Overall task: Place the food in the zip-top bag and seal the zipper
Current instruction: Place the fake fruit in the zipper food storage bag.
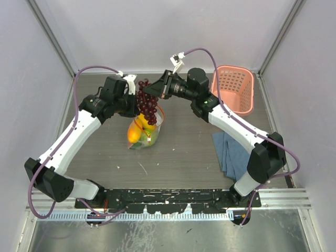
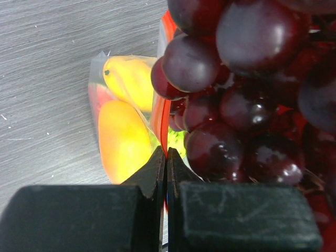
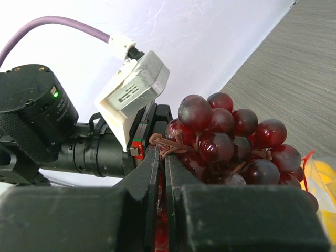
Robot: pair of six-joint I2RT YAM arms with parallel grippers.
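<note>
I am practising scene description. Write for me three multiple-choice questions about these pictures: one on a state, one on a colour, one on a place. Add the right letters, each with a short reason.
1. The grape bunch is:
A) hanging from the right gripper at the mouth of the zip-top bag
B) sealed inside the bag
C) cut in halves

2. The basket is:
A) green
B) pink
C) black

3. The folded blue cloth lies:
A) inside the basket
B) under the bag
C) on the table, on the near side of the basket

Answers:
1 A, because the right wrist view shows the stem pinched between the shut fingers.
2 B, because its slotted walls look salmon pink from the top view.
3 C, because it rests flat beside the right arm.
</note>
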